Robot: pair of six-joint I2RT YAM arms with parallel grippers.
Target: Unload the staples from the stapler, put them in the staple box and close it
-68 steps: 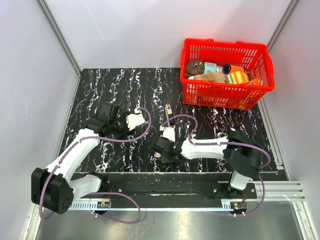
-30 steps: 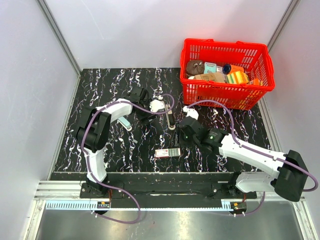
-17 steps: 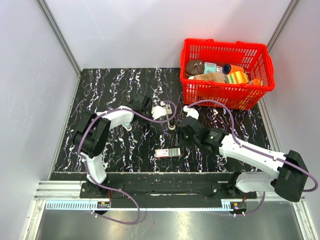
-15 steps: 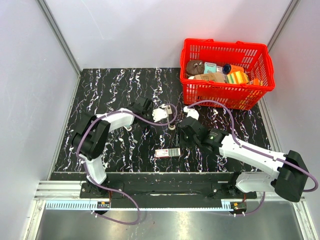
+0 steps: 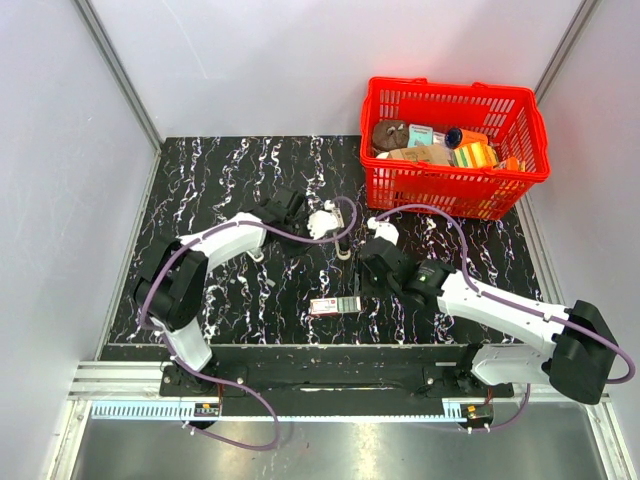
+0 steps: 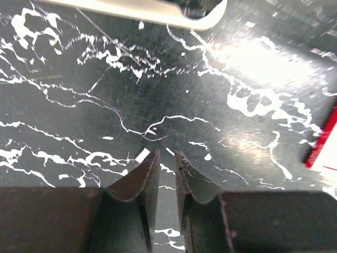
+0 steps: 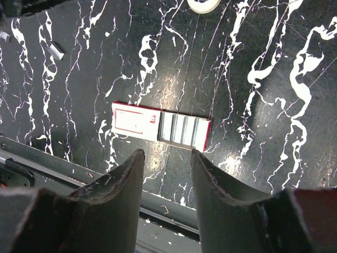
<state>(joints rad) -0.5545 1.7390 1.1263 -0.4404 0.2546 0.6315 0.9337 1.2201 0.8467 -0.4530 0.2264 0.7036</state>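
The slim stapler (image 5: 343,243) lies lengthwise on the black marbled table (image 5: 230,180), just right of my left gripper (image 5: 333,226). In the left wrist view the left gripper (image 6: 166,154) is all but closed, with nothing between the jaws, low over bare table. A pale bar (image 6: 131,8) crosses the top edge there; it may be the stapler. My right gripper (image 5: 362,278) hangs open above the pink-and-red staple box (image 5: 335,305). In the right wrist view the right gripper (image 7: 166,152) is empty above the box (image 7: 160,126), which shows rows of staples.
A red basket (image 5: 520,120) holding several items stands at the back right. Loose staples (image 7: 55,50) lie on the table at the left of the right wrist view. The table's front edge and metal rail (image 7: 174,211) run just below the right fingers.
Since 2.3 s ago both grippers have shifted a little to the right. Over the last second the left gripper has crept right toward the stapler; the right gripper has barely moved.
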